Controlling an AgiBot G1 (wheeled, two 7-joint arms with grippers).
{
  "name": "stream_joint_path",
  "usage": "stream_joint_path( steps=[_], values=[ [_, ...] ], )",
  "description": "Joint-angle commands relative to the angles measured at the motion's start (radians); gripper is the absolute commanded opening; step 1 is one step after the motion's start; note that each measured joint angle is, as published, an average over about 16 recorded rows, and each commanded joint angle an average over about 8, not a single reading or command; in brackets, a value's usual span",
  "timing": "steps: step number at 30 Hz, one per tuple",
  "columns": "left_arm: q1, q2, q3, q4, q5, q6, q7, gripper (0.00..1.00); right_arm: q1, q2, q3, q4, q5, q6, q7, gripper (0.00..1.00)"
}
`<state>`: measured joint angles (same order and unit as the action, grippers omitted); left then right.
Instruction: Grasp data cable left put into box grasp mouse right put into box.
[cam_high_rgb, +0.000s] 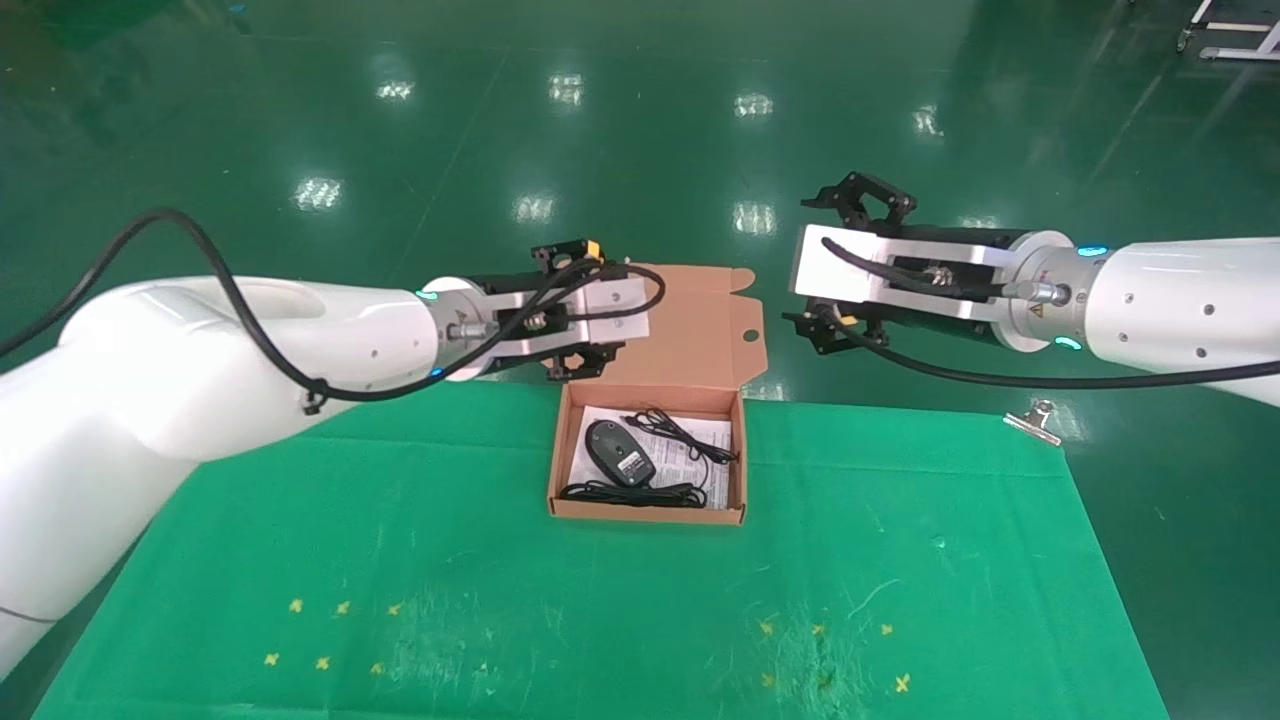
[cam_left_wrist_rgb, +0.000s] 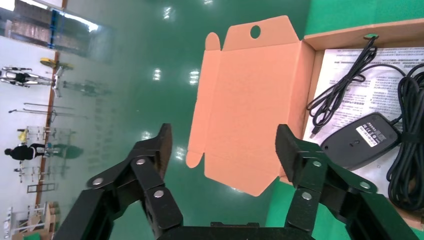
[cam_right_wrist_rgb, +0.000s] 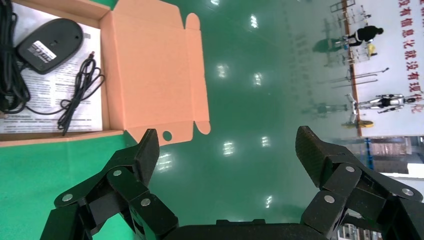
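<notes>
Both task items already lie inside the box (cam_high_rgb: 742, 455) — the mouse (cam_high_rgb: 619, 452) label-up at its middle, the data cable (cam_high_rgb: 634, 492) bundled lengthwise along the near wall. The left gripper (cam_high_rgb: 577, 306) and right gripper (cam_high_rgb: 850, 268) hover behind the box on either side of its lid, jaws spread and empty, the left one nearer.

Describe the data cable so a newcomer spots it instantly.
On the green table sits the open cardboard box. Along its near wall lies the data cable, a long narrow black bundle. The mouse beside it is oval with a white label, its thinner cord looped farther back.
</notes>
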<state>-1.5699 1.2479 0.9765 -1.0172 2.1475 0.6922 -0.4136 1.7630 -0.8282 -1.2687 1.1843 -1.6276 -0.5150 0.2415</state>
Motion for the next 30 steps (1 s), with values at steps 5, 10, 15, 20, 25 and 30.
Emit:
stream_joint_path(
  steps=[5, 10, 15, 20, 25, 30],
  values=[
    [0.008, -0.037, -0.04, -0.019, -0.057, 0.03, -0.007, 1.0, -0.005, 0.007, 0.029, 0.006, 0.017, -0.056, -0.002, 1.0],
    [0.05, -0.089, -0.096, -0.04, -0.174, 0.097, 0.013, 1.0, -0.063, 0.025, 0.111, 0.014, 0.092, -0.135, -0.006, 1.0],
    [0.093, -0.142, -0.154, -0.062, -0.294, 0.165, 0.034, 1.0, -0.123, 0.044, 0.195, 0.022, 0.169, -0.216, -0.011, 1.0],
    [0.136, -0.195, -0.212, -0.084, -0.414, 0.233, 0.054, 1.0, -0.182, 0.062, 0.278, 0.03, 0.245, -0.296, -0.016, 1.0],
    [0.179, -0.247, -0.27, -0.106, -0.534, 0.301, 0.075, 1.0, -0.242, 0.08, 0.362, 0.039, 0.322, -0.377, -0.02, 1.0],
    [0.209, -0.284, -0.311, -0.121, -0.617, 0.349, 0.089, 1.0, -0.284, 0.093, 0.42, 0.044, 0.376, -0.433, -0.023, 1.0]
  ],
)
